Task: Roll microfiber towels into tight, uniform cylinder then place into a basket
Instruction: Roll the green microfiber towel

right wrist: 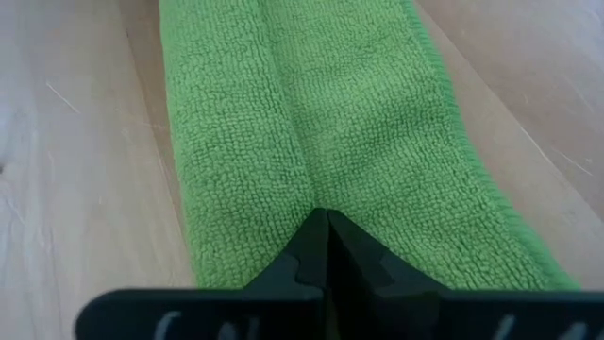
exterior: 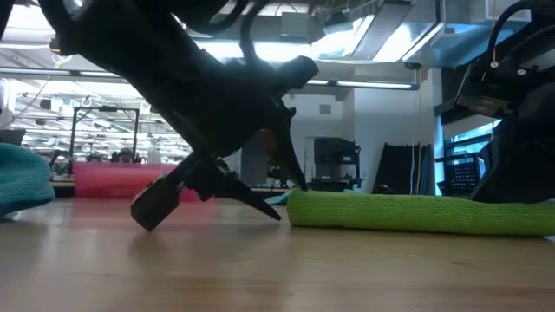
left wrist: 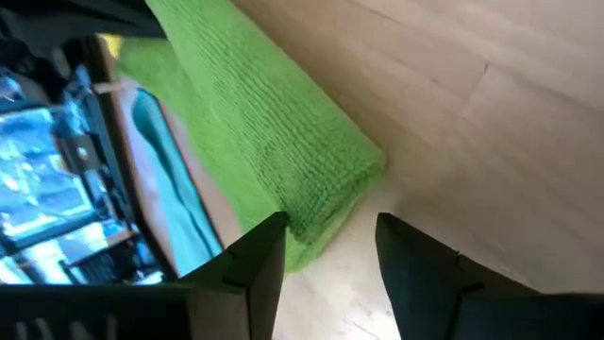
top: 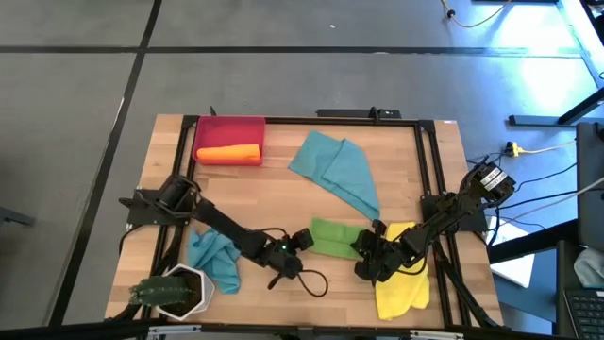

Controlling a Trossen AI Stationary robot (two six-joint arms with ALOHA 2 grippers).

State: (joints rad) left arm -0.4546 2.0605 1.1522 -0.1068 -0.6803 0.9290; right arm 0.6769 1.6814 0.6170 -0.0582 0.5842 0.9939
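right gripper closed, pressing green towel; left gripper parted at its end

On my overhead feed I see the light wooden worktop filling the middle of the frame, bordered by a black metal frame rail along its upper edge. At the lower left corner stands a white hexagonal pot holding a small green plant. Around the worktop lies grey floor crossed by dark lines. At the right edge I see a yellow plug with cable and a white sheet on the floor. On my table-level feed, ceiling lights glare above a dark cabinet in the room behind.
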